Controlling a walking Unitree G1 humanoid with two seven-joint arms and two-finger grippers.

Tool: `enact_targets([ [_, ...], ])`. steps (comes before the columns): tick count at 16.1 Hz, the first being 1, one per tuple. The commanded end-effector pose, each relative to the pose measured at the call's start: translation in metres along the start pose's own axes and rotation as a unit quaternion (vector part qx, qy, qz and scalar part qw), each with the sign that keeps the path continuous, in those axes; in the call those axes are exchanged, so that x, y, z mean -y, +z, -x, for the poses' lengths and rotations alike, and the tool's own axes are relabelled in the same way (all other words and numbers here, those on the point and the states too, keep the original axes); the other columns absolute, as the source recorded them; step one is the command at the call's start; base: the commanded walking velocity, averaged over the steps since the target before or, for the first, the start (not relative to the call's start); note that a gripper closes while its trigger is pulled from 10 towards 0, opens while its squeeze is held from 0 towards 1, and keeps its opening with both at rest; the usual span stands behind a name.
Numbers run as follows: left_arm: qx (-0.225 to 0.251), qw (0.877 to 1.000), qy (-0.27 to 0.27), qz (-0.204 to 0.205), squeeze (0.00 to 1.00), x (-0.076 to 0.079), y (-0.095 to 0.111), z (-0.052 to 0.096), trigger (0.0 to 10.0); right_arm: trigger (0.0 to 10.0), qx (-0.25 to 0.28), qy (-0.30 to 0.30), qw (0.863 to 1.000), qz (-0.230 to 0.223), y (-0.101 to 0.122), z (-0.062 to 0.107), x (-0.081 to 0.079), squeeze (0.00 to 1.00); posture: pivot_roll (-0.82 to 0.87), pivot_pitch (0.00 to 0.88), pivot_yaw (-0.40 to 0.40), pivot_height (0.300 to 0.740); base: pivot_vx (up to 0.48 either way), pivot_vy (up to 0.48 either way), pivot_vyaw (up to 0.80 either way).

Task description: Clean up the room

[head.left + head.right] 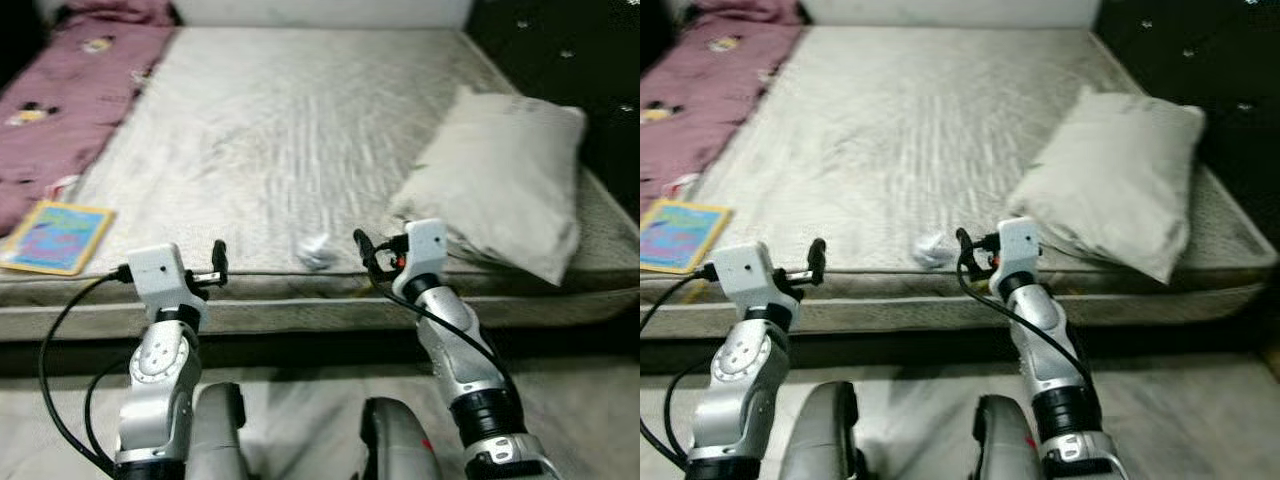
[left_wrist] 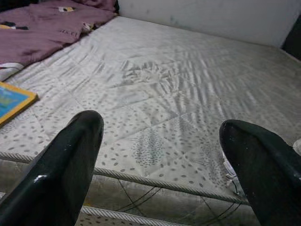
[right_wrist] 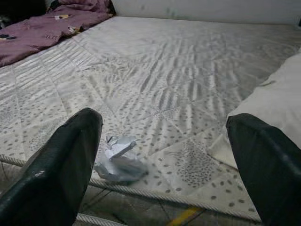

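Bare mattress [image 1: 290, 130] fills most of the scene, pale grey with a quilted, speckled cover, running away from the robot toward a light wall. Dark padded panel stands along its right side.

Purple blanket [image 1: 70, 90] with small cartoon prints lies bunched along the mattress's left side. Near the front left corner, a book [image 1: 55, 236] with a yellow border and blue cover lies flat, just beside the blanket's edge.

White pillow [image 1: 505, 175] rests on the right part of the mattress, tilted, its near corner reaching toward the front edge.

Crumpled piece of paper [image 1: 316, 250], whitish-grey, sits at the mattress's front edge, roughly centre, between the two arms and well apart from the book. In the right wrist view the paper lies just inside the piped seam, close by one finger of the right tool.

Left tool [image 1: 218, 262] is raised at the front edge of the mattress, left of the paper; its fingers stand spread, nothing between them. Right tool [image 1: 362, 250] is held at the same edge, just right of the paper, fingers likewise spread wide and holding nothing. Neither touches the paper.

Pale floor [image 1: 300, 400] shows below the bed.
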State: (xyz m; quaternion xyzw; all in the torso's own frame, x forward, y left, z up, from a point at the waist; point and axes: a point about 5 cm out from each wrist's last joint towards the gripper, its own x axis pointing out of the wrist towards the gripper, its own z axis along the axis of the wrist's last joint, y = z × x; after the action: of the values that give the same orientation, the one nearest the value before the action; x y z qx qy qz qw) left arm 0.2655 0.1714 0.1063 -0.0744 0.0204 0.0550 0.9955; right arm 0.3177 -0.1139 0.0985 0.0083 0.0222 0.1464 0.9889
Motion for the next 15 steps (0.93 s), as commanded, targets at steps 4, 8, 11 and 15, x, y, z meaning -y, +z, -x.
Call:
enact_targets([
  [4, -0.002, 1.0, 0.003, -0.002, 0.0, -0.0021, 0.0008, -0.0006, 10.0, 10.0, 0.005, 0.015, 1.0, -0.001, 0.0023, -0.0019, -0.0061, 0.0, -0.05, 0.046, -0.029, 0.603, 0.0, 0.0, 0.0],
  [8, -0.002, 1.0, 0.001, -0.002, 0.0, -0.0013, 0.0004, -0.0003, 10.0, 10.0, 0.008, 0.021, 1.0, -0.009, 0.0022, -0.001, -0.0071, 0.0, -0.05, 0.041, -0.03, 0.563, 0.0, 0.0, 0.0],
  [11, -0.001, 1.0, 0.001, -0.003, 0.0, -0.0008, 0.0005, -0.0001, 10.0, 10.0, 0.004, 0.025, 1.0, -0.007, 0.0013, -0.0012, -0.0076, 0.0, -0.05, 0.038, -0.031, 0.538, 0.0, 0.0, 0.0],
  [15, 0.0, 1.0, 0.001, 0.007, 0.0, -0.0012, 0.0002, 0.0009, 10.0, 10.0, 0.0, 0.028, 1.0, -0.006, 0.0, -0.0008, -0.0082, 0.0, -0.05, 0.034, -0.031, 0.538, 0.0, 0.0, 0.0],
])
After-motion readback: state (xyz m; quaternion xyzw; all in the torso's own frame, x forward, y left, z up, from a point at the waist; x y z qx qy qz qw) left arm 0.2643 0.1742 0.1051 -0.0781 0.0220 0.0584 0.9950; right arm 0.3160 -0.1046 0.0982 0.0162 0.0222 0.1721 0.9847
